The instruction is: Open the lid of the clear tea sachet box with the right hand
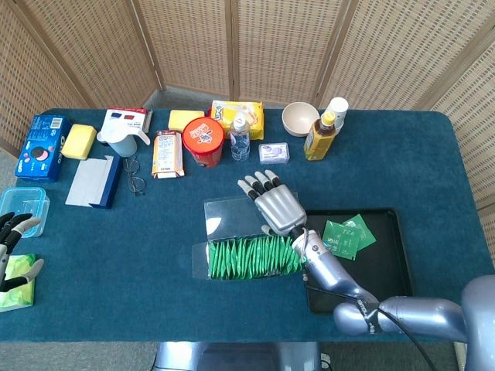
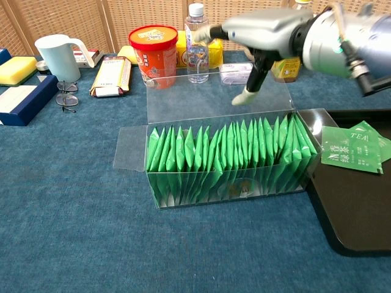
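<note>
The clear tea sachet box (image 1: 251,259) (image 2: 226,165) lies mid-table, packed with green sachets, its top uncovered. Its clear lid (image 1: 228,216) (image 2: 183,97) is swung up and leans back behind the box. My right hand (image 1: 274,205) (image 2: 263,33) hovers palm down over the lid's right part with its fingers spread, holding nothing. In the chest view its thumb hangs down against the lid panel. My left hand (image 1: 14,247) hovers at the table's far left edge, fingers apart and empty.
A black tray (image 1: 387,267) (image 2: 360,207) with loose tea sachets (image 1: 348,234) (image 2: 351,149) lies right of the box. Behind the lid stand a red-lidded cup (image 2: 154,52), a water bottle (image 2: 197,43) and a small clear case (image 1: 274,152). A green packet (image 1: 17,282) lies by my left hand.
</note>
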Controlling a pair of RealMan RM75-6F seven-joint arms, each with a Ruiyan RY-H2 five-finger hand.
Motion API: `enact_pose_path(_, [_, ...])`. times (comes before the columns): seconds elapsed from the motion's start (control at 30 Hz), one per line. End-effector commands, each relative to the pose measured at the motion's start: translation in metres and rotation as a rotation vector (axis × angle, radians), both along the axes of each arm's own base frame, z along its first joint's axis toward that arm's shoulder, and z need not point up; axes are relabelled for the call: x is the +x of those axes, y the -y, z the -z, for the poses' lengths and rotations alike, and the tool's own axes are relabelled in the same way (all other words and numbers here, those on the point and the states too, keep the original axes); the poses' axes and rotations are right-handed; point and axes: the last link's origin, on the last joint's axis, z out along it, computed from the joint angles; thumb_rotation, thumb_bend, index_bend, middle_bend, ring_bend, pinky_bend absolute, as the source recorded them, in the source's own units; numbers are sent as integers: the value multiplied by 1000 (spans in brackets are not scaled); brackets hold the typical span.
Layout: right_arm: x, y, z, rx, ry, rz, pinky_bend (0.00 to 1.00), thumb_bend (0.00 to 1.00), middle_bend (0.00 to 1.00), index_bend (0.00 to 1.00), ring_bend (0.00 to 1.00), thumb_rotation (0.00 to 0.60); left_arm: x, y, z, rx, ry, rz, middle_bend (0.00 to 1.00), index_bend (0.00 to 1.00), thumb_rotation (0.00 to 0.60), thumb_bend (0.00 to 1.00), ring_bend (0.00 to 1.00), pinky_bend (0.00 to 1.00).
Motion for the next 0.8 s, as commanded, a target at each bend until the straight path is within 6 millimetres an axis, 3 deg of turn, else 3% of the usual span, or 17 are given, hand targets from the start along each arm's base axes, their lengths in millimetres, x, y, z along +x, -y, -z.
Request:
enact_pose_path(0.03, [-5, -12, -17, 7, 50, -78, 86, 28, 64, 40, 57, 524, 2, 0, 0, 4, 1, 12, 159, 187, 600, 268, 87, 248])
enact_pose_path(0.23, [-20, -31, -25, 43, 66, -202, 86, 22, 75, 48, 57, 531, 7, 0, -2, 16, -6, 33, 159, 194, 600, 268, 87, 248])
enact_pose_path(0.6, [-45, -42, -16, 135, -3, -339, 78, 17, 87, 94, 53, 533, 11, 1, -2, 21, -9, 49, 159, 206, 600, 268, 87, 248])
enact_pose_path(0.8, [-48, -42, -11, 152, -13, -375, 78, 16, 101, 108, 54, 534, 11, 2, -1, 21, -7, 47, 159, 207, 600, 267, 87, 248])
